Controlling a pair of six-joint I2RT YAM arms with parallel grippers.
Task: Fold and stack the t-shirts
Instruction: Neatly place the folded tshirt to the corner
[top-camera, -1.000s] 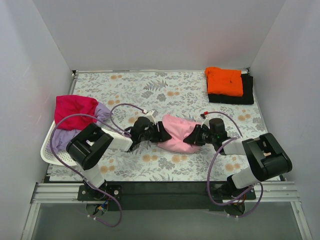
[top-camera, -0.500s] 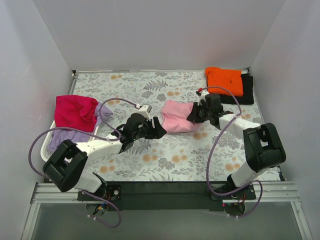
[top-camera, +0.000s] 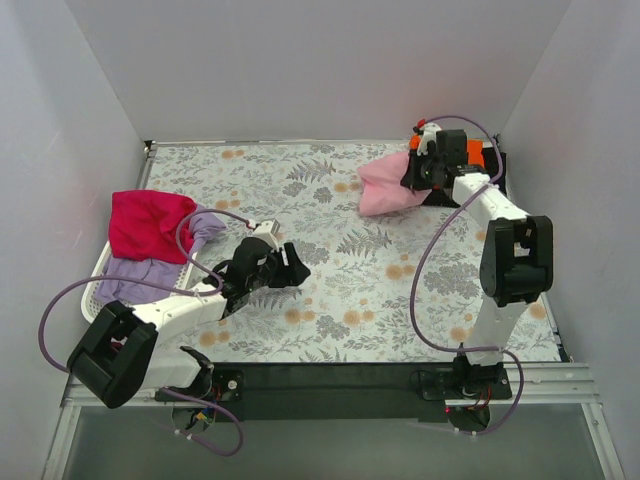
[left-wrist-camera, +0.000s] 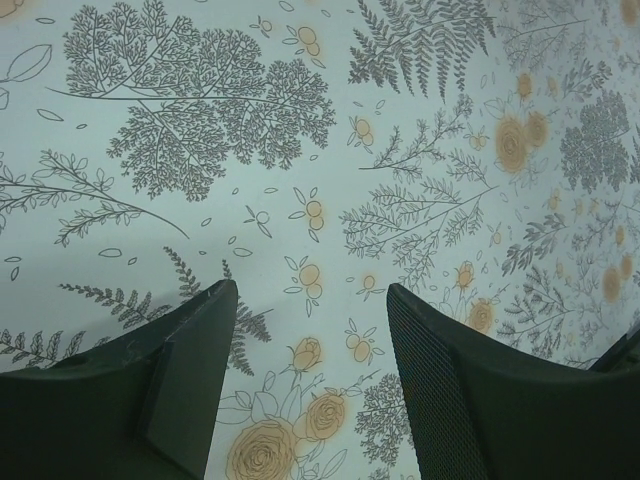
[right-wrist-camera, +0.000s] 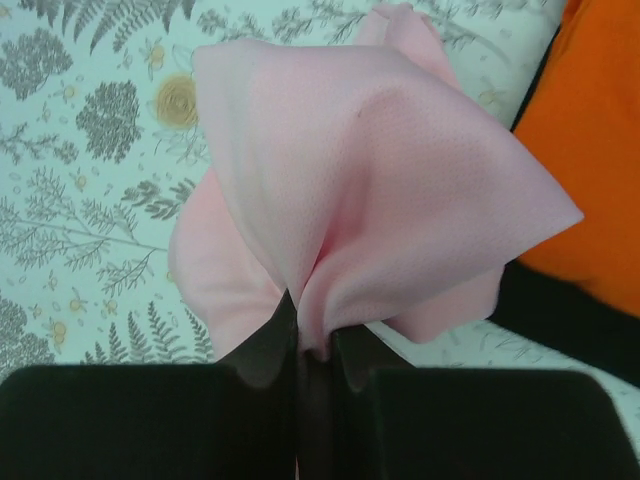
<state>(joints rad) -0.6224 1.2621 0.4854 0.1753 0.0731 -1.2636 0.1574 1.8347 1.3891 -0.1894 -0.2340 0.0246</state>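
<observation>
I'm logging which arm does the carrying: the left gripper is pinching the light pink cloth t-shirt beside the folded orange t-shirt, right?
Not the left: the right gripper is pinching the light pink cloth t-shirt beside the folded orange t-shirt, as the right wrist view shows. The left gripper is open over the floral table.

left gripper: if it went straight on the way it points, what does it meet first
Likely the bare floral tablecloth; the left gripper is open with nothing ahead of it. Depth unclear.

left pincer (left-wrist-camera: 310, 300) spread, right pincer (right-wrist-camera: 312, 338) clamped.
</observation>
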